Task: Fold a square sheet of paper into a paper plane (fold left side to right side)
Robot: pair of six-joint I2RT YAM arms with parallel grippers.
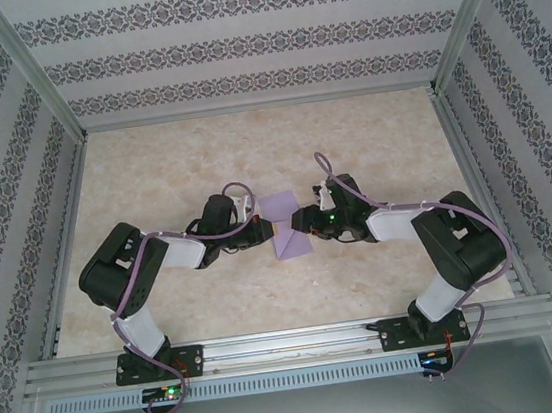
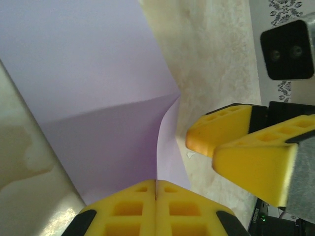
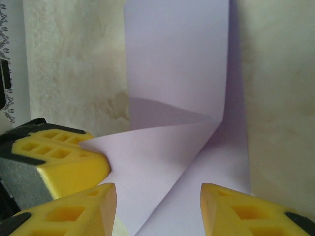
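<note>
The square sheet of paper (image 1: 284, 206), plain lavender, lies at the middle of the table between both arms. In the left wrist view the paper (image 2: 98, 73) has one flap lifted along a slanted crease. My left gripper (image 2: 156, 189) is shut on that flap's edge, fingers pressed together. From above, the left gripper (image 1: 271, 230) sits at the sheet's left edge. My right gripper (image 1: 305, 221) is at the sheet's right edge. It stands open (image 3: 157, 209) over the paper (image 3: 177, 59), one finger to each side and nothing pinched. The left gripper's fingers (image 3: 64, 162) hold the flap's corner beside it.
The table top (image 1: 249, 149) is pale marble-patterned, walled by patterned panels on three sides. An aluminium rail (image 1: 293, 345) with both arm bases runs along the near edge. The right gripper's fingers (image 2: 221, 130) hover close to the left gripper.
</note>
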